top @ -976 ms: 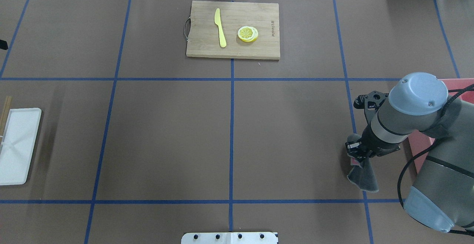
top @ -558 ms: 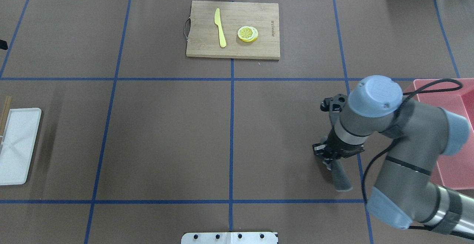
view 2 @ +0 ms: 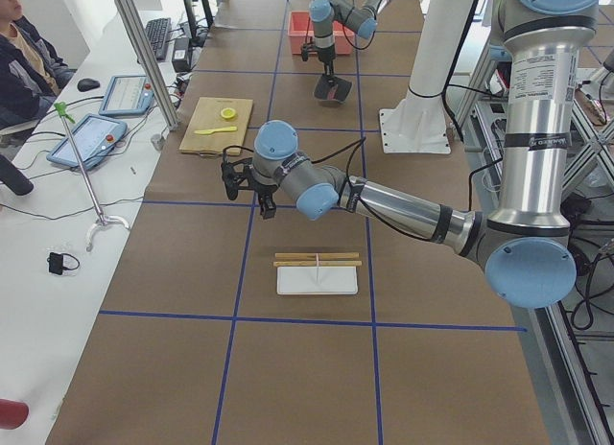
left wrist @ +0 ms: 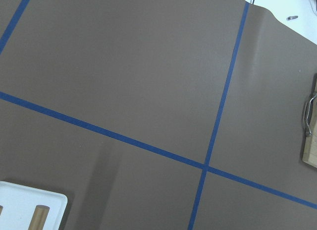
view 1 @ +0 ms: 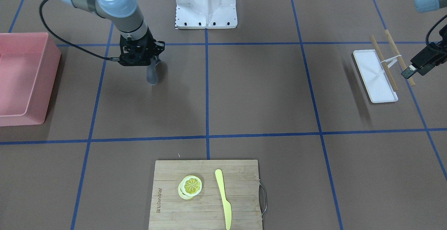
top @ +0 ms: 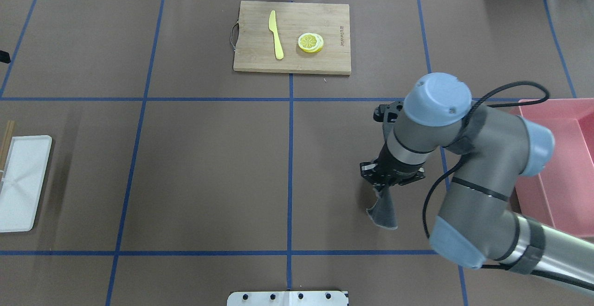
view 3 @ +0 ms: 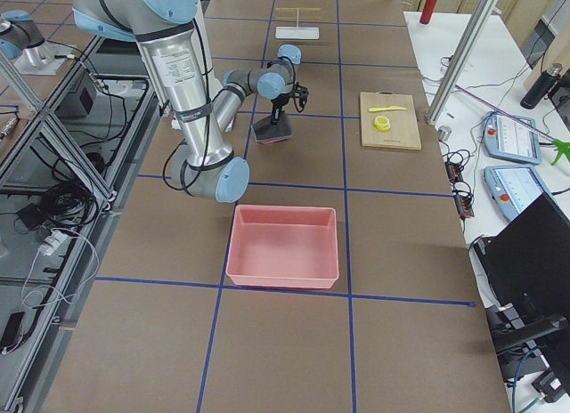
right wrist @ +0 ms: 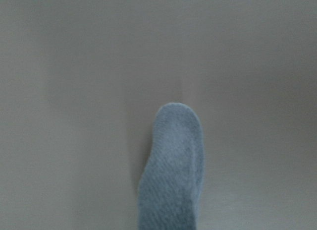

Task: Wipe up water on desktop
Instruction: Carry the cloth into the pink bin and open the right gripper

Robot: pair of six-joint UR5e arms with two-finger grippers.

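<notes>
Hanging from the right gripper [view 1: 149, 62], which pinches its top, the grey cloth [view 1: 152, 76] points straight down in the front-facing view, apart from the pink bin [view 1: 42, 83]. Overhead, its long axis stands upright over the desktop [top: 209, 166]. Left gripper's [view 2: 266, 208] spread: wide open.

Desktop [top: 209, 171] is flat matte brown with a thin blue tape grid. The grey cloth [top: 384, 213] dangles in a narrow fold from the right gripper [top: 381, 186], right of the centre line. Can't tell if its tip touches.
</notes>
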